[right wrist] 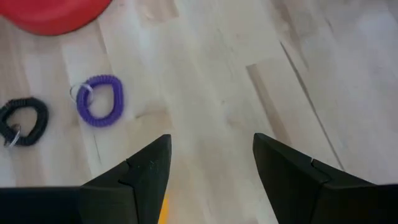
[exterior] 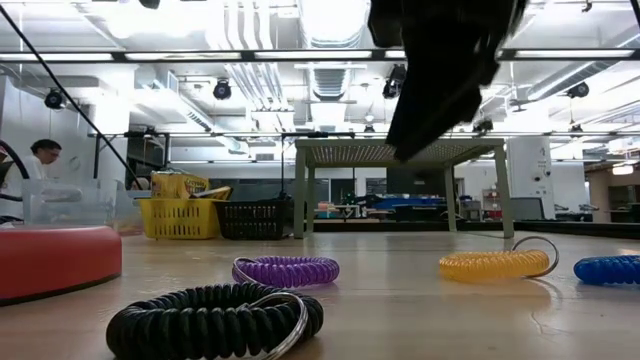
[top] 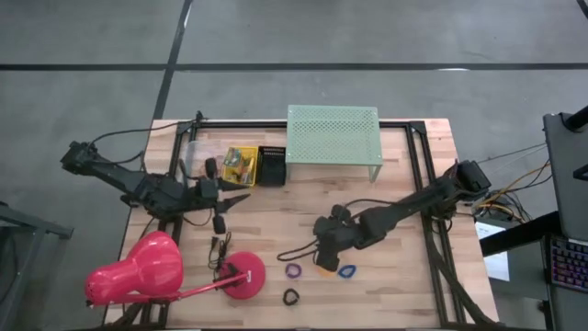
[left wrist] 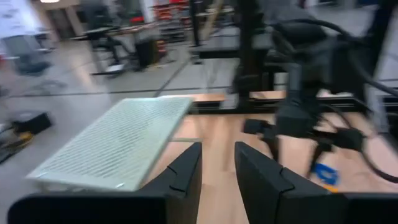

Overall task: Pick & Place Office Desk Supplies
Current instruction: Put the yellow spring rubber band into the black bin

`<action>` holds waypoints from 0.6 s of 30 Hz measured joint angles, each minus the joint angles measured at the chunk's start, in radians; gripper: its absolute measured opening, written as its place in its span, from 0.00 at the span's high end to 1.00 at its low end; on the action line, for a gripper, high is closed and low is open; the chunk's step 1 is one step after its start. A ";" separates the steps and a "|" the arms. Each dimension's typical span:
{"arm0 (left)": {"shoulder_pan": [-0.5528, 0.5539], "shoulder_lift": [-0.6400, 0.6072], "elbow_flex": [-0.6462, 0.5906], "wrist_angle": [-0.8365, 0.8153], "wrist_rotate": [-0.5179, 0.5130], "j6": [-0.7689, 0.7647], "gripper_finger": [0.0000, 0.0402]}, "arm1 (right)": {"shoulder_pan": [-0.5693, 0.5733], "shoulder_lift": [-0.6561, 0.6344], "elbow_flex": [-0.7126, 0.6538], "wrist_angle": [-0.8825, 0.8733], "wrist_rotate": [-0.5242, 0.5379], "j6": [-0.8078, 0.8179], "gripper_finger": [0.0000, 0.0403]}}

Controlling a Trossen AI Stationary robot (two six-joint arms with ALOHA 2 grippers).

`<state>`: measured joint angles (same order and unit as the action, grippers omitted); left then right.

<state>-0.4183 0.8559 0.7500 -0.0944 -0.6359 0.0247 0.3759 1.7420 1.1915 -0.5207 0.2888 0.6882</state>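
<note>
orange ring loop (top: 325, 269) lying flat, right gripper (right wrist: 211, 165) spread empty above it

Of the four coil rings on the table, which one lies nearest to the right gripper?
The orange coil ring: it lies right under the right gripper, partly hidden by it. The purple, blue and black rings lie apart.

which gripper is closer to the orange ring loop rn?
Right. The right gripper hangs open directly over the orange ring loop, beside the blue one. The left gripper is far across the table, near the yellow bin.
</note>
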 joint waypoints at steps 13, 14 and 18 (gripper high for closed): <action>-0.003 -0.012 -0.001 -0.006 0.290 0.024 0.75 | 0.017 -0.001 0.270 -0.419 -0.074 0.153 0.44; -0.003 -0.011 -0.002 -0.011 0.290 0.023 0.75 | 0.023 -0.001 0.271 -0.418 -0.093 0.165 0.44; -0.003 -0.011 -0.002 -0.014 0.290 0.020 0.76 | 0.052 -0.001 0.258 -0.420 -0.156 0.200 0.44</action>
<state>-0.4210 0.8444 0.7479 -0.1081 -0.3462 0.0452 0.4283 1.7409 1.4495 -0.9405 0.1323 0.8887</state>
